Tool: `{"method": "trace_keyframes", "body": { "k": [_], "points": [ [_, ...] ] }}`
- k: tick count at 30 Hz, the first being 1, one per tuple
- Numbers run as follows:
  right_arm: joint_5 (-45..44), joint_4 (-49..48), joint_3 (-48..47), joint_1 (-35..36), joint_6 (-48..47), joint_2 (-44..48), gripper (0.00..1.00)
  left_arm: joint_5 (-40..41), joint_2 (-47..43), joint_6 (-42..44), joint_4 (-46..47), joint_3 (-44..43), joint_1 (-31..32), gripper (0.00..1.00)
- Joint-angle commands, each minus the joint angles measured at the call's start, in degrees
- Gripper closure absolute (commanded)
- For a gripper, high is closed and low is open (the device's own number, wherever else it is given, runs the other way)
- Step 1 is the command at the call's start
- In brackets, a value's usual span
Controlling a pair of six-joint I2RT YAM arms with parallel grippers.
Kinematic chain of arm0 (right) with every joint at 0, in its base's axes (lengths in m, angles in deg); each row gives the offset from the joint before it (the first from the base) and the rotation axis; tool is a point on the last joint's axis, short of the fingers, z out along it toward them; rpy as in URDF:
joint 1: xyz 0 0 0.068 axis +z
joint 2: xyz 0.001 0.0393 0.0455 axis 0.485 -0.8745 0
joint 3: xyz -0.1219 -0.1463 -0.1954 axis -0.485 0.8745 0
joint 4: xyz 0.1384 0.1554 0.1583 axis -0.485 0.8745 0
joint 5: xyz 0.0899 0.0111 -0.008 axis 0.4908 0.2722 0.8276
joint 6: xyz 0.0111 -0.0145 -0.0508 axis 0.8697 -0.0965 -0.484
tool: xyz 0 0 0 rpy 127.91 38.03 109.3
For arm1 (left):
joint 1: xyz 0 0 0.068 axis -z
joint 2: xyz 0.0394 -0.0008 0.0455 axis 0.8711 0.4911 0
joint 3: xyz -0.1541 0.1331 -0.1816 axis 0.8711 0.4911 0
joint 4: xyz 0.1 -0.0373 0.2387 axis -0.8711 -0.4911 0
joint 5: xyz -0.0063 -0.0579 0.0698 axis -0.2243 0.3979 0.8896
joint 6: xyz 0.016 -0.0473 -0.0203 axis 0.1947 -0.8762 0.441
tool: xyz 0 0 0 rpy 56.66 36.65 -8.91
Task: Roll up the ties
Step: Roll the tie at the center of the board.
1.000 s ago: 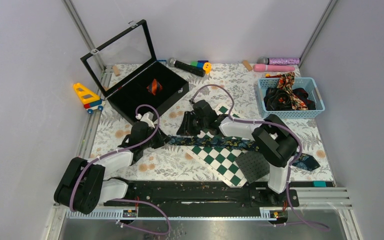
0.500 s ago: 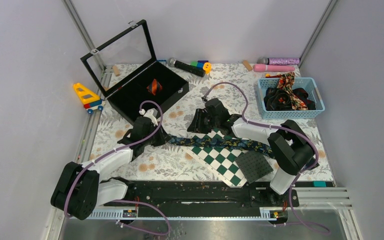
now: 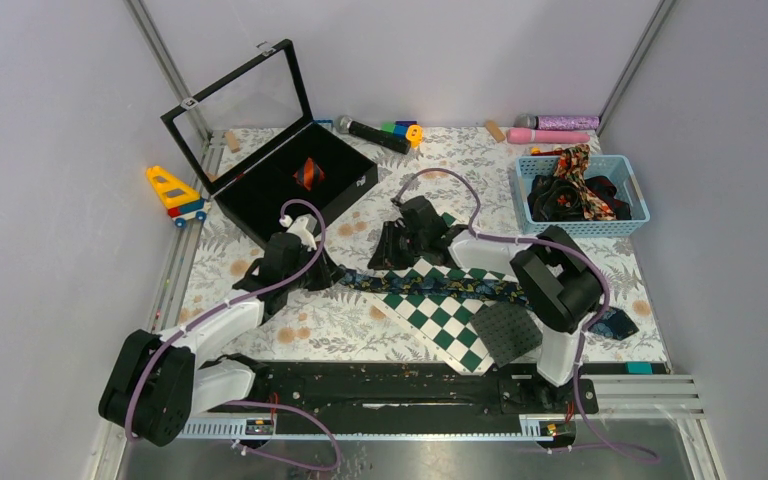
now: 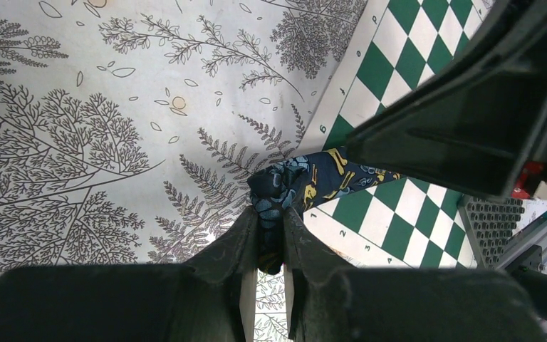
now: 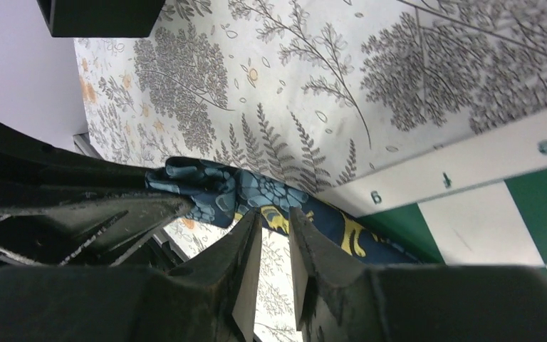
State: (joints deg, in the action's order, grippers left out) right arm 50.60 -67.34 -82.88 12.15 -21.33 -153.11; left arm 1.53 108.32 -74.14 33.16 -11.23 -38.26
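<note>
A dark navy tie with a blue and yellow floral print (image 3: 460, 287) lies stretched across the green-and-white chequered board (image 3: 440, 322), its wide end at the right (image 3: 615, 322). My left gripper (image 3: 322, 272) is shut on the tie's narrow end; in the left wrist view the fabric (image 4: 306, 178) is bunched between the jaws (image 4: 271, 217). My right gripper (image 3: 400, 258) stands over the tie a little to the right. In its wrist view the jaws (image 5: 274, 219) are nearly together, with the tie beyond the fingertips. A rolled red-orange and black tie (image 3: 308, 172) sits in the open black box (image 3: 260, 200).
A blue basket (image 3: 582, 228) at the back right holds several more ties (image 3: 572, 195). A black perforated pad (image 3: 505, 332) lies by the board. A toy truck (image 3: 175, 193), a black microphone (image 3: 372, 132) and pink and purple cylinders (image 3: 550, 135) lie at the edges.
My right gripper swung right, then back a little left, staying over the tie. My left arm rose slightly with the tie's end. The tie's wide end shifted slightly.
</note>
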Motion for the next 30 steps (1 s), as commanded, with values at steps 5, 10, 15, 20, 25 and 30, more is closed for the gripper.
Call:
{"method": "trace_keyframes", "body": {
  "k": [5, 10, 15, 20, 25, 30],
  "points": [
    [1.7, 0.5, -8.7, 0.4, 0.7, -5.6, 0.78, -0.3, 1.0, 0.0, 5.0, 0.9, 0.3, 1.00],
    [1.0, 1.8, -9.8, 1.5, -0.3, -7.8, 0.79, 1.0, 4.2, -2.7, 7.9, 3.0, 0.2, 1.00],
    [-1.1, 4.6, -12.7, 3.4, -2.9, -10.8, 0.80, 0.1, 7.3, -4.0, 11.6, 4.9, 0.2, 1.00],
    [-1.3, 5.9, -14.4, 4.1, -3.2, -12.9, 0.81, 0.3, 8.3, -4.0, 12.6, 5.8, 0.2, 0.99],
    [0.0, 7.7, -16.9, 4.8, -4.3, -14.8, 0.81, 1.3, 7.2, -4.1, 11.9, 6.1, 0.2, 0.90],
    [0.2, 9.9, -17.0, 5.3, -4.9, -14.8, 0.82, 1.8, 6.8, -4.3, 11.5, 6.2, 0.2, 0.82]
  ]
}}
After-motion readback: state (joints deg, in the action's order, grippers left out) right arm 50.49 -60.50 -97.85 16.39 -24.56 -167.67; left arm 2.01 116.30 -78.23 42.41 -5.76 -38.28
